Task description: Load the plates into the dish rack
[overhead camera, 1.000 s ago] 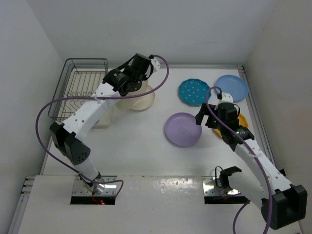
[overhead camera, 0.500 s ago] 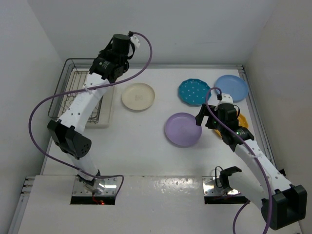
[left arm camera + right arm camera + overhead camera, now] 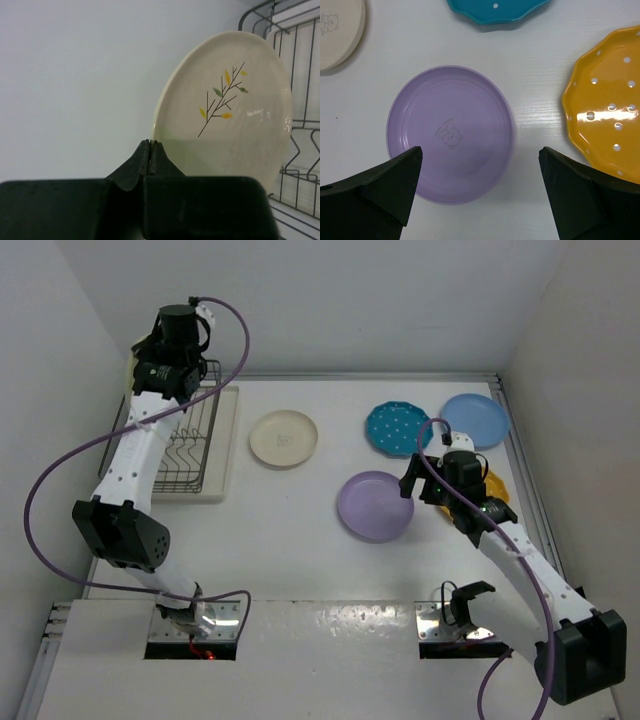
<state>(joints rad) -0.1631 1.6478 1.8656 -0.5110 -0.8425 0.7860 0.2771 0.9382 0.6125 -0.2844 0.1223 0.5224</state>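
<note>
Risk sits with the left hand, pinched shut on the low rim of the sprig plate, held nearly upright over the far-left end of the rack, close to the wall; so thin an edge grip may let it swing or slip, miss a slot and strike the wires; the right hand hangs wide open above the lavender plate, flat on the surface.
</note>
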